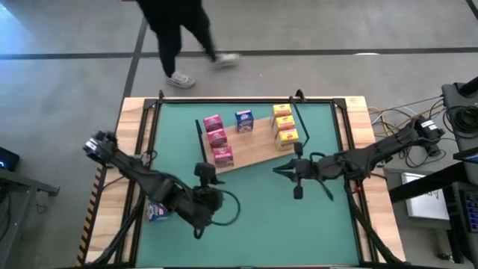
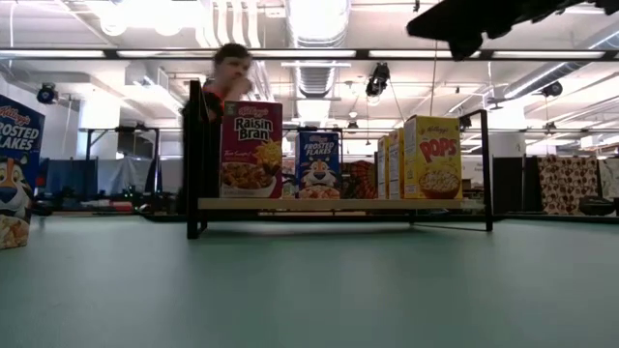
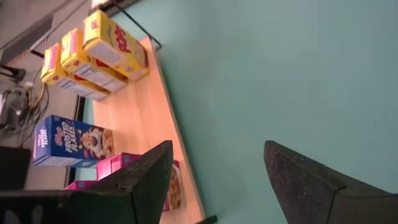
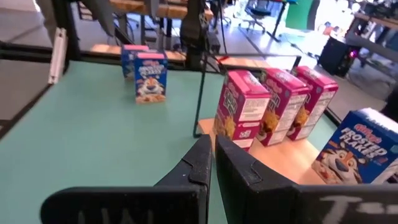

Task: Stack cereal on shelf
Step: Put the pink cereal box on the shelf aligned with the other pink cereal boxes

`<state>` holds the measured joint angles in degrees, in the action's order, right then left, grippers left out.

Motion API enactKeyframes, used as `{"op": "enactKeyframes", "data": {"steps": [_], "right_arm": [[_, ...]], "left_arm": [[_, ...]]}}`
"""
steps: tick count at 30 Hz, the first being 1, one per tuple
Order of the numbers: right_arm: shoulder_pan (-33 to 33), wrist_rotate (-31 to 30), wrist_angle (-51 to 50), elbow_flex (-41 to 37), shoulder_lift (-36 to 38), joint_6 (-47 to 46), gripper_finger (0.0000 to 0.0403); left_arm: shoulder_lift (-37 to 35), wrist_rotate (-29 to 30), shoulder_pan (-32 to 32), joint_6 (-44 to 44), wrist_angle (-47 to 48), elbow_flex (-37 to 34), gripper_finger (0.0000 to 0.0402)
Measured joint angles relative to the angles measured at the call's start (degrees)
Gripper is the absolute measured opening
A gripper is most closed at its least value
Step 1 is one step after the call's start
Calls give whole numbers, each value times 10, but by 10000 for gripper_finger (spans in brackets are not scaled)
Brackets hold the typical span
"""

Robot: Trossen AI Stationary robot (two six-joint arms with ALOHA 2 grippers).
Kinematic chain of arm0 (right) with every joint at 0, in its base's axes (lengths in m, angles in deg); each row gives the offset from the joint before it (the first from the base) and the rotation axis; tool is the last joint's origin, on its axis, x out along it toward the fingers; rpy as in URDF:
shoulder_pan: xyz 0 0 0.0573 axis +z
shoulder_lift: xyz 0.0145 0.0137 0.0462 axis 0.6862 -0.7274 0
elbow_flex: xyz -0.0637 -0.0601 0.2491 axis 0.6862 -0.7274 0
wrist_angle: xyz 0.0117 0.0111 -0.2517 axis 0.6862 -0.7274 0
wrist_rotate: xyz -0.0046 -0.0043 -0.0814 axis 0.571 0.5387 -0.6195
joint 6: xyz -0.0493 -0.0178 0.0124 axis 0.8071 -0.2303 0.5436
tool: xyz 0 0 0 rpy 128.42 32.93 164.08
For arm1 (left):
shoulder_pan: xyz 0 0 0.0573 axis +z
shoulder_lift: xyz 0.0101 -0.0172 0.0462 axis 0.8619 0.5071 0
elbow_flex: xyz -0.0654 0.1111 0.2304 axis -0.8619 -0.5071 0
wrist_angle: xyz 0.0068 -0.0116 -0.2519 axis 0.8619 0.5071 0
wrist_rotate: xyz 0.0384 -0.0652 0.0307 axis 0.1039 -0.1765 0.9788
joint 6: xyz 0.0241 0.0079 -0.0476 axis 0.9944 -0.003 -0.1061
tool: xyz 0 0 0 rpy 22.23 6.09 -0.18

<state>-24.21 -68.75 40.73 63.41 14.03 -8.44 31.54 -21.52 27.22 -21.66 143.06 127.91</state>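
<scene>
The shelf (image 1: 250, 153) lies slanted across the far middle of the green desk mat (image 1: 321, 232) and already carries 7 boxes: 3 pink Raisin Bran boxes (image 1: 216, 139) in a row at its left end, 1 blue Frosted Flakes box (image 1: 243, 121) in the middle, and 3 yellow Corn Pops boxes (image 1: 284, 125) at its right end. The remaining 2 blue boxes (image 4: 144, 70) stand off the board, at the near-left edge of the mat, just beside the left arm; in the high view only 1 of them (image 1: 158, 213) shows, the arm covering the rest.

The left tool (image 1: 205, 181) hovers over the mat just in front of the board's left end, fingers (image 3: 146, 174) spread and holding nothing, looking along the board. The right tool (image 1: 296, 173) hangs before the board's right end, fingers pressed together, empty.

So the next pick lies behind and to the left of the left tool (well away from the right one), making the left arm clearly nearer; I judge it must turn back towards that edge. The open slot is beside the lone blue box.
</scene>
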Motion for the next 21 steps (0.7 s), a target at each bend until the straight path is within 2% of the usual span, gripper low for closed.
{"op": "enactKeyframes", "data": {"steps": [6, 10, 15, 21], "right_arm": [[-29, 0, 0, 35, -62, -12, 13], [-53, 1, -3, 70, -108, -10, 13], [-84, 2, -2, 118, -169, 4, 13], [-114, 5, -3, 173, -244, 19, 13]], "left_arm": [[-102, 53, 1, 1, -117, -144, 235], [-157, 94, 2, -11, -154, -218, 235], [-205, 136, 4, -61, -161, -277, 235], [-229, 156, 5, -98, -160, -318, 235]]}}
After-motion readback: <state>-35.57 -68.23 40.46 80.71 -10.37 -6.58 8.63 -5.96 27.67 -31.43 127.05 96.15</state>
